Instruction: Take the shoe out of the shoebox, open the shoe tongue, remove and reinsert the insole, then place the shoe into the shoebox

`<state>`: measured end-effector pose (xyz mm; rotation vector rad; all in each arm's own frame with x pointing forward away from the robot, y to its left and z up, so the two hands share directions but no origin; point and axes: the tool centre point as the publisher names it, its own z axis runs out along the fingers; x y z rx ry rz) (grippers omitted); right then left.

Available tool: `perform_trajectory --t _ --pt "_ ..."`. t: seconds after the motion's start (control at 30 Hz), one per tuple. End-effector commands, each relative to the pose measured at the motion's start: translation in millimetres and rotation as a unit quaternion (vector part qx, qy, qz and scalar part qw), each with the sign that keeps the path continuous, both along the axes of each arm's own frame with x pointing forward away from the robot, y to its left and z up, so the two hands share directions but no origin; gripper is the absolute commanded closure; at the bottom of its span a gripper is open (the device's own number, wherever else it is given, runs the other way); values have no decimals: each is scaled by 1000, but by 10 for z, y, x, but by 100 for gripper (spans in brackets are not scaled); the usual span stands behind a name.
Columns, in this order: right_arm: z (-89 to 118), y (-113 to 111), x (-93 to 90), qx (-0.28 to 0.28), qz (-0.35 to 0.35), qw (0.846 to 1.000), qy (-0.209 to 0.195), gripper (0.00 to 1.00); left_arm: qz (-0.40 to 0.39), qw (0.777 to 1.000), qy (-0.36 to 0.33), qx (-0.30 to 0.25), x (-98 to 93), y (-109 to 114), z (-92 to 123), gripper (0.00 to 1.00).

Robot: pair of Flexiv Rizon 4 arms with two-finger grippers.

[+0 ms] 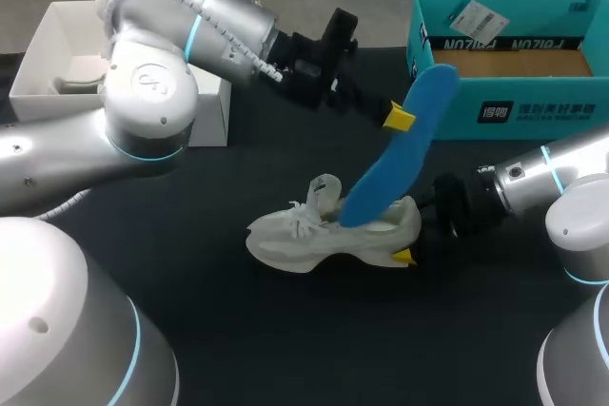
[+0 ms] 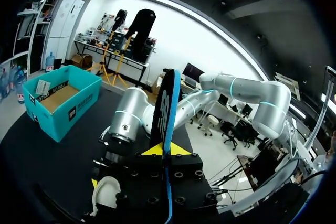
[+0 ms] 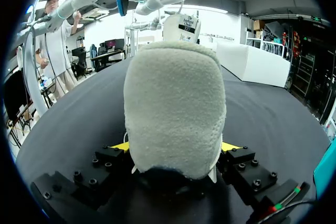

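Note:
A pale grey-white shoe stands on the black table, its toe pointing left. My right gripper is shut on its heel, one yellow tip on each side. A long blue insole slants up above the shoe's opening, its lower end in the air. My left gripper is shut on the insole's upper part; the left wrist view shows the insole edge-on between that gripper's yellow tips. The teal shoebox stands open at the back right.
A white open box sits at the back left, partly behind my left arm. The teal shoebox is a short way behind the insole's top end. Bare black table lies in front of the shoe.

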<state>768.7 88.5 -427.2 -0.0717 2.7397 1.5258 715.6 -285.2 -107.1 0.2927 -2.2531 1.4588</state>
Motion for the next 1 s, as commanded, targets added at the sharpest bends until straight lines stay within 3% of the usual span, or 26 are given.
perform_trajectory --t 0.03,0.4,1.0 --pt "-7 5 -6 -1 -1 1000 -1 100 -7 999 37 -35 -18 141 171 100" --pt "-7 5 -6 -1 -1 1000 -1 100 -12 981 121 -150 -253 336 723 100" --pt "-7 5 -6 -1 -1 1000 -1 100 -29 958 174 -226 -754 556 1345 100"
